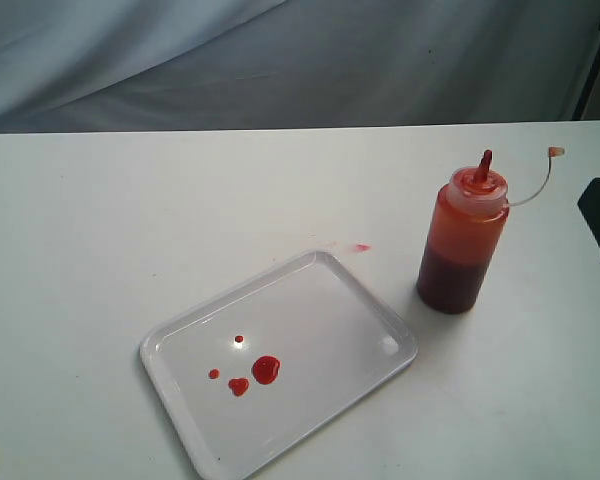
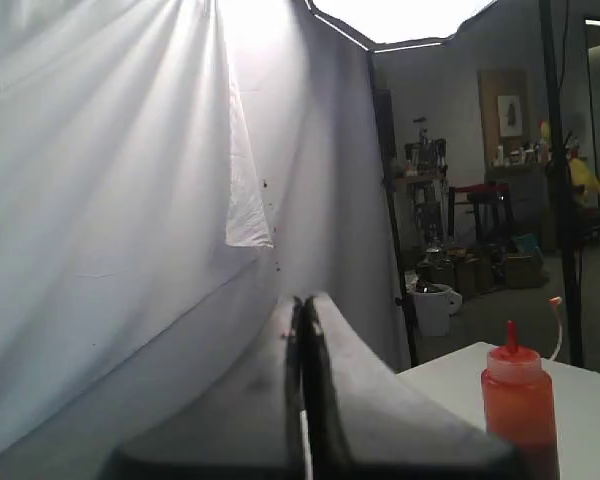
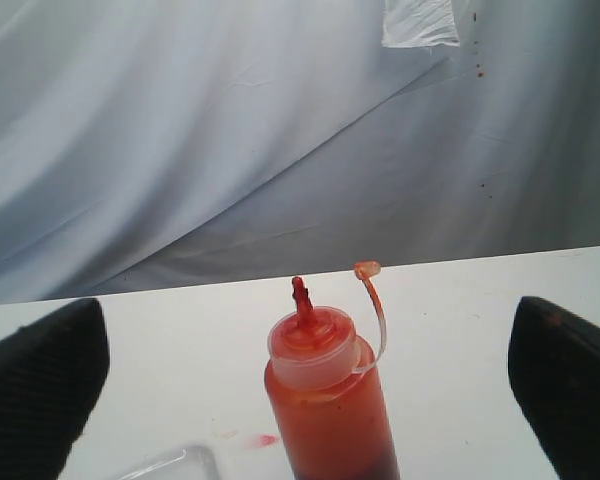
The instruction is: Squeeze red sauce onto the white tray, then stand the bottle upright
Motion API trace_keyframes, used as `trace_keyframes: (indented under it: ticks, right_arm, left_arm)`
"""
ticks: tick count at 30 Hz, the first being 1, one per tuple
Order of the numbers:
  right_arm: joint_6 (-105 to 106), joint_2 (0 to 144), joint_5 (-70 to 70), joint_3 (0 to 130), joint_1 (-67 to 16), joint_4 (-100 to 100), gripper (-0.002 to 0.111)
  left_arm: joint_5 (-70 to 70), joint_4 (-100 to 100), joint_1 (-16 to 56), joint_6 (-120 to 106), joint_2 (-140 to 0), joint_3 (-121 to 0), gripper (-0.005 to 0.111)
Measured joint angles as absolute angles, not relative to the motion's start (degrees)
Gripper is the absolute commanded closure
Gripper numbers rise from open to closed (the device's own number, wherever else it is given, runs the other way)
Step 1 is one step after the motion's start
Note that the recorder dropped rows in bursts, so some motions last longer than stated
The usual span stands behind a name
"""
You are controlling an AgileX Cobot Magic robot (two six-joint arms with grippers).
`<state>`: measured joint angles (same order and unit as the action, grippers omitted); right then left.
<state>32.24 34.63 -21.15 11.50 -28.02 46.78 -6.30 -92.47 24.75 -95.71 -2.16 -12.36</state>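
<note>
- The bottle (image 1: pixel 462 240) stands upright on the table (image 1: pixel 130 220), near the far right corner of the white tray (image 1: pixel 316 254) but not touching it. The red sauce (image 1: pixel 265 369) lies in the tray as one larger blob and three small drops. To my judgement both steps look done.
- The right gripper (image 3: pixel 305 350) has its jaws wide, back from the bottle and clear of it, and holds nothing. If this arm pulls away sideways, no finger should knock the bottle and tip it over.
- The small tip cap (image 1: pixel 556 152) hangs on its thin strap away from the nozzle (the nozzle is open and smeared red). If the bottle falls, sauce can run out onto the table. No finger is near enough to catch the strap and pull the bottle with it.
- The left gripper (image 2: pixel 302 330) has its jaws pressed together with nothing between them. It is off to the side of the bottle, and I see little risk from it.
- The table is plain white and smooth. A small red stain (image 1: pixel 362 247) lies on it just beyond the tray's far corner.
- A pale cloth backdrop (image 1: pixel 280 60) hangs behind the table. Past its edge, the left wrist view shows a dim workshop with shelves, stools, boxes and a white bucket (image 2: pixel 432 305).
</note>
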Motion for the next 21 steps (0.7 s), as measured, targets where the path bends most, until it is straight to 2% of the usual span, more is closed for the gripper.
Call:
trace_keyframes:
  ticks: [3, 4, 5, 6, 8, 10, 16, 21]
  right_arm:
    - [32.2, 34.6, -21.2, 11.5, -28.0, 46.8, 0.003]
    - [32.2, 34.6, -21.2, 11.5, -28.0, 46.8, 0.003]
    - [32.2, 34.6, -21.2, 11.5, -28.0, 46.8, 0.003]
    - [32.2, 34.6, -21.2, 11.5, -28.0, 46.8, 0.003]
    - [32.2, 34.6, -21.2, 11.5, -28.0, 46.8, 0.003]
    - [32.2, 34.6, -21.2, 11.5, -28.0, 46.8, 0.003]
    - [32.2, 34.6, -21.2, 11.5, -28.0, 46.8, 0.003]
    - [32.2, 34.6, -21.2, 11.5, -28.0, 46.8, 0.003]
  left_arm:
    - [-5.6, -78.7, 24.7, -81.9, -1.8, -10.1, 0.107]
    - [-5.6, -58.1, 24.7, -60.7, -1.7, -9.2, 0.107]
    - [-6.0, -47.9, 24.7, -49.6, -1.7, -9.1, 0.107]
    - [-7.9, -22.8, 24.7, -21.4, -1.7, -9.0, 0.107]
    - [-11.6, 0.0, 24.7, 4.4, -1.7, -8.8, 0.107]
    - [-12.8, 3.6, 24.7, 8.6, -1.7, -7.5, 0.107]
    - [-12.8, -3.5, 24.7, -1.0, -1.7, -1.1, 0.107]
    - [-12.9, -3.9, 24.7, -1.5, -1.7, -0.3, 0.107]
